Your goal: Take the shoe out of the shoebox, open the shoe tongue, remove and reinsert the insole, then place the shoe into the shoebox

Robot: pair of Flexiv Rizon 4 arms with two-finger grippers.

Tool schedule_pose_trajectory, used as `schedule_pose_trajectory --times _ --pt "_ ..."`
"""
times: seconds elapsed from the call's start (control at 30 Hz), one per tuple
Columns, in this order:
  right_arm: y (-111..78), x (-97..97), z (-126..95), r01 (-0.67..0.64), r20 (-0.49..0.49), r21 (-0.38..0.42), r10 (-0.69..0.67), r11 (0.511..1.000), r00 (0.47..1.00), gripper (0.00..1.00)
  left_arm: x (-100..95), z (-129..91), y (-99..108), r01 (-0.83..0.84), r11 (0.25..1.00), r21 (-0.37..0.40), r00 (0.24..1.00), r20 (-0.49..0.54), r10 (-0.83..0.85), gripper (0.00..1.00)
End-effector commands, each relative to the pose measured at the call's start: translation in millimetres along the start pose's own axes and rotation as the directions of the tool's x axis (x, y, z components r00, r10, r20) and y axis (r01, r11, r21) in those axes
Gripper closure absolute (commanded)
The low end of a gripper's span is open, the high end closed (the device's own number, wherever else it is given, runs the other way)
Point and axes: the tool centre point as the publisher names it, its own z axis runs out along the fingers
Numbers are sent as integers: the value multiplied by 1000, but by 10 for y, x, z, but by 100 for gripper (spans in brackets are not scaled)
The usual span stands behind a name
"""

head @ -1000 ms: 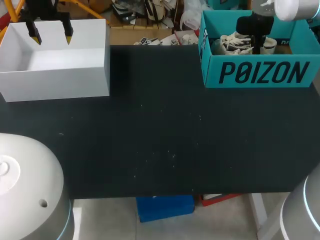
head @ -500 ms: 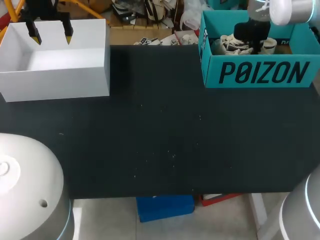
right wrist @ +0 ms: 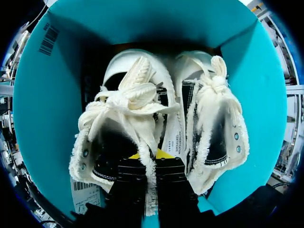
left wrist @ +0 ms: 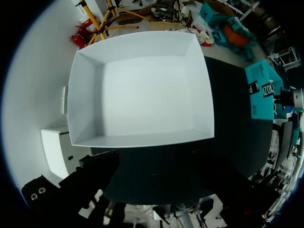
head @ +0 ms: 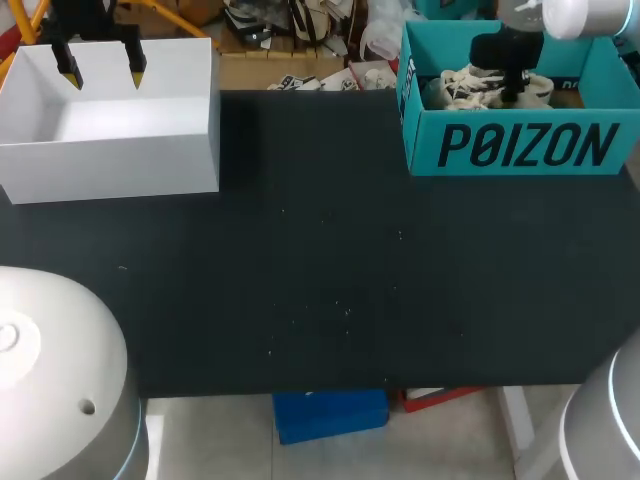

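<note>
A pair of cream fringed shoes (head: 470,85) lies in the teal shoebox (head: 520,145) at the table's far right. My right gripper (head: 512,92) reaches down into the box among them. In the right wrist view its yellow-tipped fingers (right wrist: 148,156) are pressed together on the fringed side edge of one shoe (right wrist: 123,109), with the other shoe (right wrist: 216,118) beside it. My left gripper (head: 102,73) hangs open above the white box (head: 110,160) at the far left, holding nothing. The left wrist view looks straight down into that white box (left wrist: 85,104).
The dark table (head: 320,280) stretches between the two boxes. The shoebox's teal walls (right wrist: 47,95) stand close around my right gripper. From the left wrist view the shoebox (left wrist: 260,95) shows far off to the side.
My right gripper's fingers have closed onto the shoe's fringed edge, and the wrist has shifted slightly over the shoebox. The left arm has not moved.
</note>
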Motion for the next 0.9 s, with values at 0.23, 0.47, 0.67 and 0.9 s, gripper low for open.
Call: schedule_pose_trajectory --times 0.23,0.47,0.67,0.9 --pt "-186 124 -818 32 -42 78 -29 996 999 100 2 -6 7 1 1000 0 1000 2 -1 0" --pt "-308 150 -1419 47 21 114 -49 992 999 100 2 -6 7 1 1000 0 1000 2 -1 0" --pt "-301 353 -1792 37 59 144 -46 989 997 100 2 -6 7 1 1000 0 1000 2 -1 0" --pt "-74 754 -2168 -28 93 156 13 987 996 100 2 -6 7 1 1000 0 1000 2 -1 0"
